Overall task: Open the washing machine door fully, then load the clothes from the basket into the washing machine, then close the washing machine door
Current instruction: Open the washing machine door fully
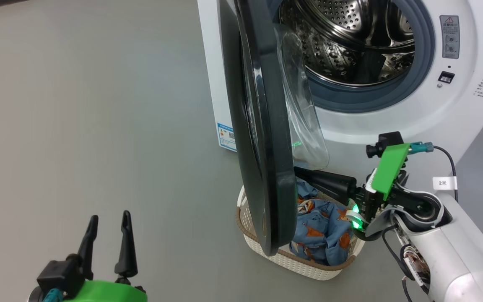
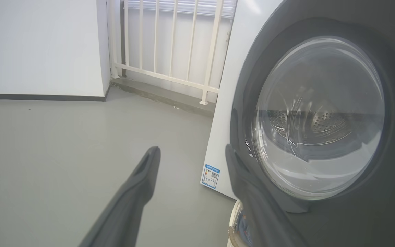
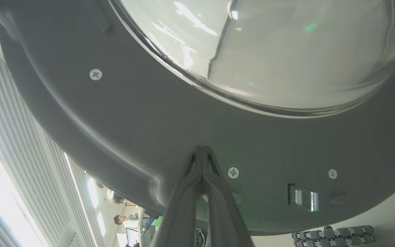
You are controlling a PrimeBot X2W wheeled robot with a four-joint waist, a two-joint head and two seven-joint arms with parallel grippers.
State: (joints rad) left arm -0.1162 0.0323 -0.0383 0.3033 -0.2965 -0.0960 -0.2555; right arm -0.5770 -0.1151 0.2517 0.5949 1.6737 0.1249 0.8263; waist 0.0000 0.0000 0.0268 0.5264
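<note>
We judge that the first step is in hand: the washing machine door (image 1: 262, 138) is only about half open and stands edge-on to us, at the left of the round opening, so it is not yet fully open. The right pincer (image 3: 201, 149) is pressed together and pinches nothing; its tips rest against the grey inner face of the door, just below the domed glass. The left pincer (image 1: 110, 214) is spread and empty, and it hangs low at the near left over the floor (image 1: 78, 105), well apart from the door. The basket (image 1: 304, 266) sits on the floor just in front of the washing machine (image 1: 392, 121), partly under the lower edge of the door, and the clothes (image 1: 323, 228) lie inside it. The drum (image 1: 350, 37) looks empty as far as we can see. In our view, the next move calls for a steady push to the left with the closed tips, so that the door swings clear of the basket. The smooth face may let the tips slide, so we think the push must follow the arc of the door.
</note>
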